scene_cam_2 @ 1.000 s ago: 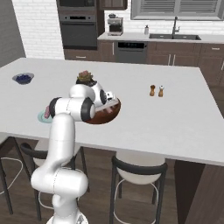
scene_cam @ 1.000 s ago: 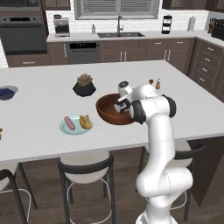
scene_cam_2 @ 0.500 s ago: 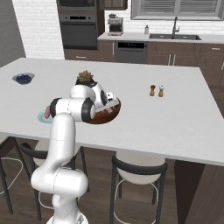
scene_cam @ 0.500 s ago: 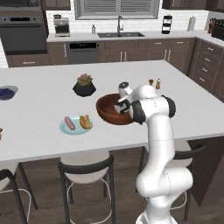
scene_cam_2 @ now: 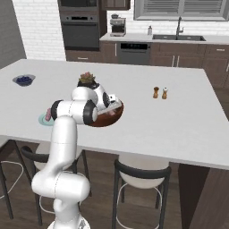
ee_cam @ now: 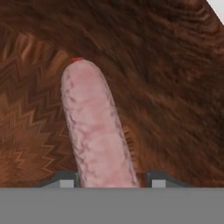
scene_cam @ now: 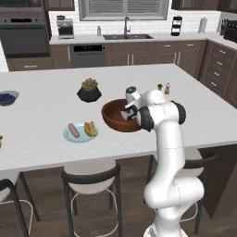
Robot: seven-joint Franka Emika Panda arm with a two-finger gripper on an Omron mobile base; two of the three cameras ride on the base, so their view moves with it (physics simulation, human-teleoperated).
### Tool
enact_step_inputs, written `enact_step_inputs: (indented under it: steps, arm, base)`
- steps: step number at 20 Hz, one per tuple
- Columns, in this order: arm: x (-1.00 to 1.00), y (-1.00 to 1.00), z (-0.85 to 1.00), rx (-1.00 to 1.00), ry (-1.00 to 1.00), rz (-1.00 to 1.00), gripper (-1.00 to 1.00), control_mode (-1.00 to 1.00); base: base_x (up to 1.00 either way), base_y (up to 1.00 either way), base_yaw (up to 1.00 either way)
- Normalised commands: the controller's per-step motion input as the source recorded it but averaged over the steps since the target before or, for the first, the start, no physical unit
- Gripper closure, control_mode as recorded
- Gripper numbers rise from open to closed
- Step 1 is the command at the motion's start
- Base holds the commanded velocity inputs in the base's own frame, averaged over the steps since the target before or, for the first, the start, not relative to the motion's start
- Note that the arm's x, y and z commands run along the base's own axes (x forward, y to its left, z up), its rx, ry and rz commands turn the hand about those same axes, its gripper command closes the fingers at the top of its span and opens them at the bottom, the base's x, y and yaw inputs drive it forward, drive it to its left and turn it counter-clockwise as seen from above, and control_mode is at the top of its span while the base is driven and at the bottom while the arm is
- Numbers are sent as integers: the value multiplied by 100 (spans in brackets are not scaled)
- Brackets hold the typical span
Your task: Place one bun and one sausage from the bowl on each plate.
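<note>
Gripper (ee_cam: pixel 112 180) is down inside the bowl (scene_cam: pixel 113 113), at the bowl's 3 o'clock side in the left base view, with the hand reaching over the rim. In the hand view the two dark fingertips (ee_cam: pixel 65 180) sit low at 6 o'clock — one on each side of the sausage (ee_cam: pixel 97 127), both right against its flanks. The jaws have drawn in close on the sausage; whether they already press it firmly I cannot tell.

The sausage is pale pink and mottled and lies on the dark reddish-brown wood floor of the bowl. It runs from between the fingertips up toward 11 o'clock, and its far end shows a small red spot.

The bowl stands on the white worktop (scene_cam: pixel 46 106), near the front edge. From the bowl, in the left base view:
- light-blue plate (scene_cam: pixel 69 137) at about 8 o'clock, near but apart — it carries one sausage and one bun side by side;
- black plant pot (scene_cam: pixel 89 94) at 10 o'clock, just beyond the rim;
- salt and pepper shakers (scene_cam_2: pixel 160 92) at 2 o'clock, apart from the bowl;
- small bowl of blueberries (scene_cam: pixel 7 97) far off at 9 o'clock, by the worktop's edge.
</note>
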Motion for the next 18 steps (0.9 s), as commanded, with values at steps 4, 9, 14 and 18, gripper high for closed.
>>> enact_step_inputs:
  steps: [4, 9, 14, 18]
  arm:
    - [0, 0, 0, 0, 0, 0, 100, -100]
    - [-7, 2, 3, 0, 0, 0, 100, -100]
    - [-38, 21, 63, 0, 0, -4, 100, -100]
    - [-54, 16, 63, 4, 0, -9, 100, -100]
  base:
    - [0, 0, 0]
    - [0, 0, 0]
    - [0, 0, 0]
    - [0, 0, 0]
